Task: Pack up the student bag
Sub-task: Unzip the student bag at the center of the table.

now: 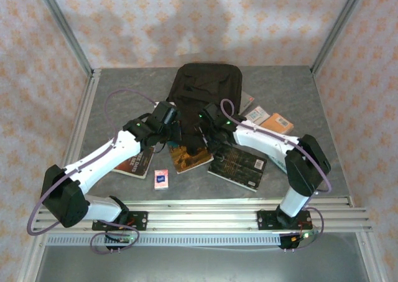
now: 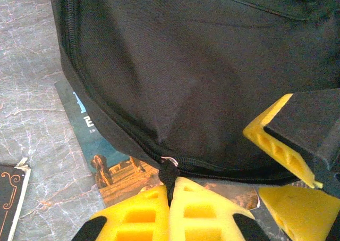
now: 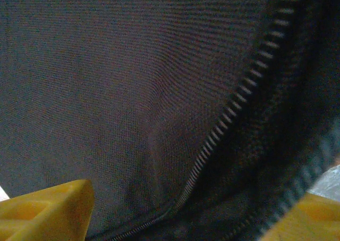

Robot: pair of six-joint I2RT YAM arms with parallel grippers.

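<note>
The student bag (image 1: 205,86) is a black fabric backpack lying at the back centre of the table, its near edge resting on a book with a sphinx cover (image 1: 186,160) (image 2: 117,172). My left gripper (image 1: 178,134) (image 2: 171,190) is shut on the bag's black zipper pull (image 2: 169,172) at the near seam. My right gripper (image 1: 199,137) (image 2: 254,160) (image 3: 186,209) is open, its yellow fingers (image 2: 276,142) wide apart above and below the bag's near edge. Bag fabric (image 3: 133,92) and an open line of zipper teeth (image 3: 239,97) sit close before the right wrist camera.
A dark book (image 1: 238,164) lies front right, another dark book (image 1: 135,164) (image 2: 10,193) front left, and a small pink-and-white box with a blue label near the front. Two orange books (image 1: 277,123) and a grey one (image 1: 247,99) lie right of the bag. Metal posts frame the table.
</note>
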